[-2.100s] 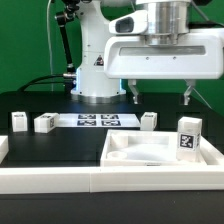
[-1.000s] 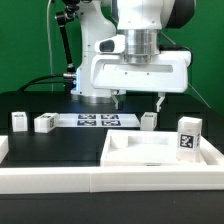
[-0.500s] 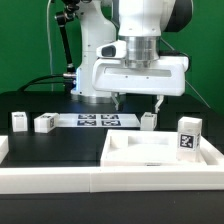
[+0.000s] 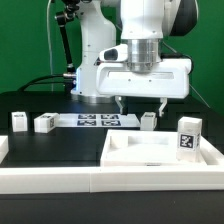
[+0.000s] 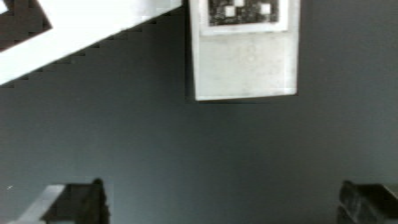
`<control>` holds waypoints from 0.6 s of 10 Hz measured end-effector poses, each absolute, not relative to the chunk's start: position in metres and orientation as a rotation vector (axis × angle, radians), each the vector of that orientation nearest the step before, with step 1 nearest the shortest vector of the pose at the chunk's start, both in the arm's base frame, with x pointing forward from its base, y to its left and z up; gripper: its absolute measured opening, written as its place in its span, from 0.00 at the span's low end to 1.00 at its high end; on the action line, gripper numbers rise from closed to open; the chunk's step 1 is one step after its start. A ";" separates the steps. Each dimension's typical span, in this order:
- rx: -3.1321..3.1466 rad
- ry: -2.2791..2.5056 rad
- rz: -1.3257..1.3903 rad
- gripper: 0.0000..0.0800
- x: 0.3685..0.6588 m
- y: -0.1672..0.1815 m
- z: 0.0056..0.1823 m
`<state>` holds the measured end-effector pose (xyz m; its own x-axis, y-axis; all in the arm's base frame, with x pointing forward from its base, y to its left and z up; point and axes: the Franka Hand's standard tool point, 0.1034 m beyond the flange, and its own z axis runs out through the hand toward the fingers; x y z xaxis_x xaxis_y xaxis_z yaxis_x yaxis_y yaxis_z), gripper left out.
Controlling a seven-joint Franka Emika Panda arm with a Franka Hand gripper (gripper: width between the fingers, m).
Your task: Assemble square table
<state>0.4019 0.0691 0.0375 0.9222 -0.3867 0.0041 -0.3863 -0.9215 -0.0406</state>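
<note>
At the far left of the exterior view, two small white legs are set on the black counter [image 4: 30, 105]: the first leg [image 4: 18, 121] and, just beside it, the second leg [image 4: 44, 123]. They are kept apart from the other parts, probably so that each can be gripped singly. To their right the marker board [image 4: 97, 120] lies flat on the counter.

Above the counter, a little right of the board, the pincer [image 4: 142, 103] is held with its jaws spread wide and nothing between them. The third leg [image 4: 149, 120] is placed below it, within the span of the two fingers. This suggests that the leg is being lined up for a grasp. In the wrist view the third leg [image 5: 244, 60] is seen ahead of the dark fingertips [image 5: 71, 200], not yet between them, so a descent is judged to be needed before any closing.

In the foreground, right of centre, the table top [image 4: 135, 160] is laid with its raised rim upward, presumably so that the legs can be fitted from above. It is bounded in front by the long white rail [image 4: 50, 182]. At its right corner the fourth leg [image 4: 188, 136] is stood upright with its tag facing the camera; whether it rests on the rim or just behind it cannot be told.
</note>
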 end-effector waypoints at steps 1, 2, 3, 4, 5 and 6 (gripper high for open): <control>-3.042 0.613 -0.008 0.81 0.401 0.069 0.037; -3.039 0.620 0.031 0.81 0.400 0.068 0.036; -3.040 0.616 0.024 0.81 0.401 0.070 0.037; -3.044 0.591 0.063 0.81 0.397 0.076 0.035; -3.033 0.588 0.175 0.81 0.393 0.081 0.035; -3.014 0.579 0.290 0.81 0.394 0.083 0.037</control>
<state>0.3943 0.0833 0.0373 0.9118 -0.3617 -0.1946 -0.3727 -0.9277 -0.0220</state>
